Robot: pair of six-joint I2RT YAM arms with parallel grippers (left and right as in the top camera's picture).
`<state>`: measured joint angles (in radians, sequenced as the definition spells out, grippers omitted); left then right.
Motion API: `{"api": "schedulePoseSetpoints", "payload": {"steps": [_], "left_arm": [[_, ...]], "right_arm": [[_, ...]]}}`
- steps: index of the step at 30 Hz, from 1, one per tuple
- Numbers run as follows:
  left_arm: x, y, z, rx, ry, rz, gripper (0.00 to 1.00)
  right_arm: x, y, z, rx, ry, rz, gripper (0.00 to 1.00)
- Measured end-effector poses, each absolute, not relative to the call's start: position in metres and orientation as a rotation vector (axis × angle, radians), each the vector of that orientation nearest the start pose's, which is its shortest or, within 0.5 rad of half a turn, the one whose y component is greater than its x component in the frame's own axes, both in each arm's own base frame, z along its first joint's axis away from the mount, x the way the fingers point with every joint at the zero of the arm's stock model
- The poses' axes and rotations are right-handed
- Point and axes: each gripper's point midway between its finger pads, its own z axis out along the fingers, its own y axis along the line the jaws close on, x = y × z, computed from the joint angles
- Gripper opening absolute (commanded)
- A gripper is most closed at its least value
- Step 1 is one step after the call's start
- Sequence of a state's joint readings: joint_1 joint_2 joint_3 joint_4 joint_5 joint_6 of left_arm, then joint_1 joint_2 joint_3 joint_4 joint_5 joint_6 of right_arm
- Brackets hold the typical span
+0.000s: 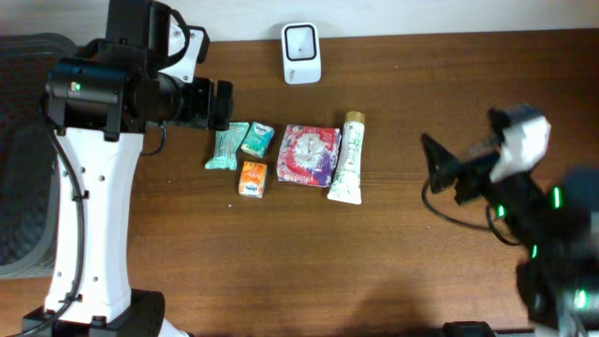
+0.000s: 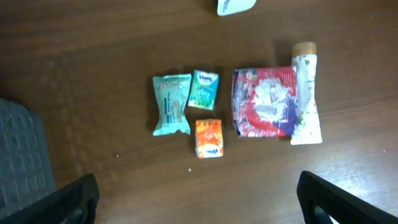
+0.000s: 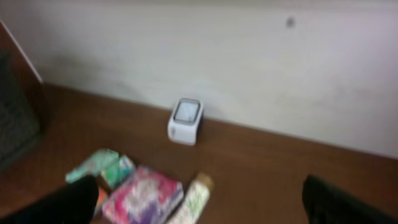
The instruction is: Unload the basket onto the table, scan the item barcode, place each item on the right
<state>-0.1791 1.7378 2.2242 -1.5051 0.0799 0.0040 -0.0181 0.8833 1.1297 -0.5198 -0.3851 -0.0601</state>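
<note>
A white barcode scanner stands at the table's back edge. In front of it lie the items: a teal pouch, a small teal box, an orange box, a red and purple packet and a white tube. My left gripper hovers open just behind the pouch, holding nothing. From its wrist I look down on the pouch, orange box and packet. My right gripper hangs open and empty to the right of the tube, facing the scanner.
The brown table ends at a pale wall behind the scanner. A dark grey basket stands on the table's left side. The left arm's white base stands at the front left.
</note>
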Motion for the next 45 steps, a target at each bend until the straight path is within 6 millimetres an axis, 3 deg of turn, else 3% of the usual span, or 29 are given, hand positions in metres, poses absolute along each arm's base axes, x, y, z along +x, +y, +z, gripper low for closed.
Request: {"api": "schedulePoseSetpoints", "payload": {"steps": [1, 4, 5, 6, 7, 9, 12, 14, 15, 16, 18, 24, 26, 29, 33, 36, 37, 42, 45], "left_arm": [[0.372, -0.081, 0.333, 0.266, 2.58, -0.165, 0.99], [0.372, -0.081, 0.332, 0.266, 2.582, -0.164, 0.99], [0.372, -0.081, 0.332, 0.266, 2.582, -0.165, 0.99], [0.372, -0.081, 0.332, 0.266, 2.581, -0.165, 0.99], [0.372, -0.081, 0.332, 0.266, 2.582, -0.164, 0.99], [0.372, -0.081, 0.332, 0.266, 2.582, -0.164, 0.99], [0.372, -0.081, 0.332, 0.266, 2.582, -0.164, 0.99], [0.372, -0.081, 0.332, 0.266, 2.582, -0.164, 0.99], [0.372, -0.081, 0.332, 0.266, 2.582, -0.164, 0.99], [0.373, -0.081, 0.332, 0.266, 2.58, -0.165, 0.99], [0.372, -0.081, 0.332, 0.266, 2.582, -0.164, 0.99], [0.372, -0.081, 0.332, 0.266, 2.582, -0.164, 0.99], [0.372, -0.081, 0.332, 0.266, 2.582, -0.164, 0.99], [0.372, -0.081, 0.332, 0.266, 2.582, -0.164, 0.99], [0.372, -0.081, 0.332, 0.266, 2.582, -0.164, 0.99], [0.372, -0.081, 0.332, 0.266, 2.582, -0.164, 0.99], [0.372, -0.081, 0.332, 0.266, 2.582, -0.164, 0.99], [0.372, -0.081, 0.332, 0.266, 2.582, -0.164, 0.99], [0.372, -0.081, 0.332, 0.266, 2.582, -0.164, 0.99]], "right_arm": [[0.324, 0.071, 0.364, -0.345, 1.895, 0.395, 0.98], [0.346, 0.118, 0.309, -0.48, 2.063, 0.845, 0.99], [0.365, 0.127, 0.279, -0.449, 2.127, 0.992, 0.94], [0.371, 0.13, 0.263, -0.416, 2.171, 1.05, 0.83], [0.378, 0.136, 0.243, -0.388, 2.225, 1.103, 0.78], [0.381, 0.157, 0.21, -0.337, 2.348, 1.138, 0.85], [0.383, 0.194, 0.165, -0.214, 2.546, 0.997, 0.86], [0.395, 0.192, 0.145, -0.094, 2.632, 0.923, 0.82], [0.403, 0.191, 0.137, -0.057, 2.68, 0.899, 0.88], [0.409, 0.19, 0.132, -0.037, 2.743, 0.874, 0.99], [0.432, 0.196, 0.138, -0.094, 2.74, 0.839, 0.99], [0.433, 0.2, 0.142, -0.126, 2.73, 0.823, 0.99], [0.427, 0.199, 0.135, -0.119, 2.77, 0.8, 0.8], [0.423, 0.199, 0.098, -0.075, 2.875, 0.783, 0.63], [0.419, 0.198, 0.063, -0.027, 2.966, 0.773, 0.57], [0.42, 0.195, 0.06, -0.021, 2.97, 0.739, 0.56], [0.421, 0.191, 0.058, -0.015, 2.975, 0.704, 0.49], [0.42, 0.18, 0.055, 0.004, 2.993, 0.643, 0.5], [0.419, 0.149, 0.049, 0.095, 3.036, 0.545, 0.5]]}}
